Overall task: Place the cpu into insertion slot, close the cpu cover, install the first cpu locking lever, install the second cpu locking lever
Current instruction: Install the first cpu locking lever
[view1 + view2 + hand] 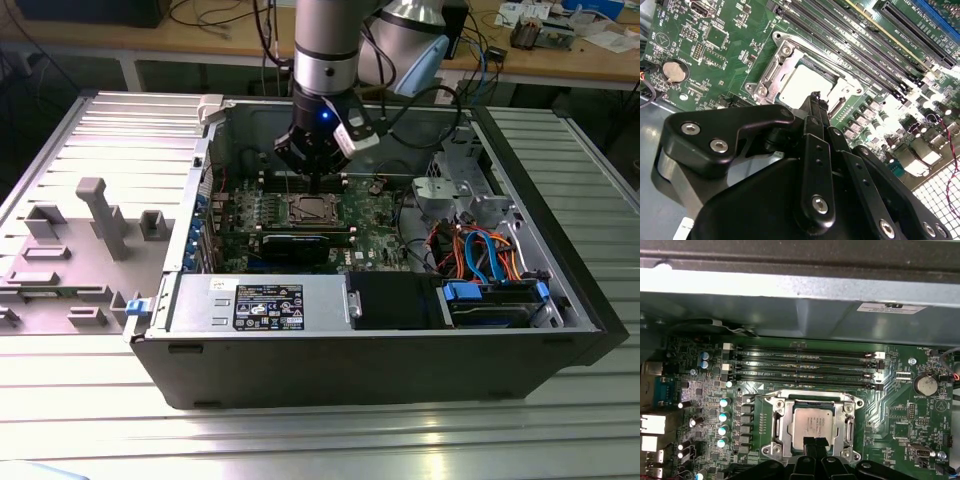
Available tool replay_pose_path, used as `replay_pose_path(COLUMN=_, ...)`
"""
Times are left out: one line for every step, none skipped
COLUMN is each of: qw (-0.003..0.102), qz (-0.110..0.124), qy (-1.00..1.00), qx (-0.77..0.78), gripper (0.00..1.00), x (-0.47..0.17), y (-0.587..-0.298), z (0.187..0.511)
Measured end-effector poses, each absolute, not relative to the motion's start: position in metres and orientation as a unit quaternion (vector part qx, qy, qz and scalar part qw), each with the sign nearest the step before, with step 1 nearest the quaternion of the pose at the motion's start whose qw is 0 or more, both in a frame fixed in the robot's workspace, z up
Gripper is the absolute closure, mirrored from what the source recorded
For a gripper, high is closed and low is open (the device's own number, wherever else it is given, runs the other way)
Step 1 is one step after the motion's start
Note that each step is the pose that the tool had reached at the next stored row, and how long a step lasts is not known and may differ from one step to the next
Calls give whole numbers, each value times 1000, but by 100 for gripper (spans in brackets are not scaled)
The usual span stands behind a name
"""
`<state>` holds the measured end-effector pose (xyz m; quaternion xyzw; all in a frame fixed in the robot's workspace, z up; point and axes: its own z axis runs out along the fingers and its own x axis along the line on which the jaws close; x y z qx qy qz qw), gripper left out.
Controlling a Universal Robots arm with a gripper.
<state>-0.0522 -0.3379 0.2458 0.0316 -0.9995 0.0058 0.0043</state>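
Inside an open computer case (180,345), the gripper (816,444) hangs low over the insertion slot (781,426), fingertips pinched together and holding nothing. The cpu (812,426) already sits in the slot with the cpu cover (771,75) seemingly folded down around it. Both locking levers (hard to pick out here) look still unfastened; memory slots (805,365) lie at twelve o'clock of the socket in the first wrist view.

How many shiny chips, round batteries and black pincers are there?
chip: 1
battery: 1
pincer: 1
Total: 3
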Motion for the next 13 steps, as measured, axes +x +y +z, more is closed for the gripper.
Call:
replay_pose_path(qw=4, qz=6, qy=-999, qx=32, gripper=89, x=-53, y=-338, z=246)
replay_pose_path(qw=4, qz=6, qy=-999, qx=32, gripper=89, x=-54, y=-338, z=246)
replay_pose_path(qw=4, qz=6, qy=-999, qx=32, gripper=89, x=-55, y=-338, z=246)
replay_pose_path(qw=4, qz=6, qy=-999, qx=31, gripper=89, x=-56, y=-338, z=246)
replay_pose_path(qw=4, qz=6, qy=-999, qx=31, gripper=89, x=-58, y=-338, z=246)
replay_pose_path(qw=4, qz=6, qy=-999, qx=31, gripper=89, x=-60, y=-338, z=246)
replay_pose_path(qw=4, qz=6, qy=-999, qx=31, gripper=89, x=-61, y=-338, z=246)
replay_pose_path(qw=3, qz=6, qy=-999, qx=31, gripper=89, x=-62, y=-338, z=246)
replay_pose_path(qw=3, qz=6, qy=-1000, qx=31, gripper=89, x=-63, y=-338, z=246)
replay_pose_path(qw=3, qz=6, qy=-1000, qx=30, gripper=89, x=-64, y=-337, z=246)
replay_pose_path(qw=3, qz=6, qy=-1000, qx=30, gripper=89, x=-66, y=-337, z=246)
replay_pose_path(qw=3, qz=6, qy=-1000, qx=30, gripper=89, x=-69, y=-337, z=246)
replay_pose_path(qw=2, qz=6, qy=-1000, qx=29, gripper=89, x=-72, y=-336, z=246)
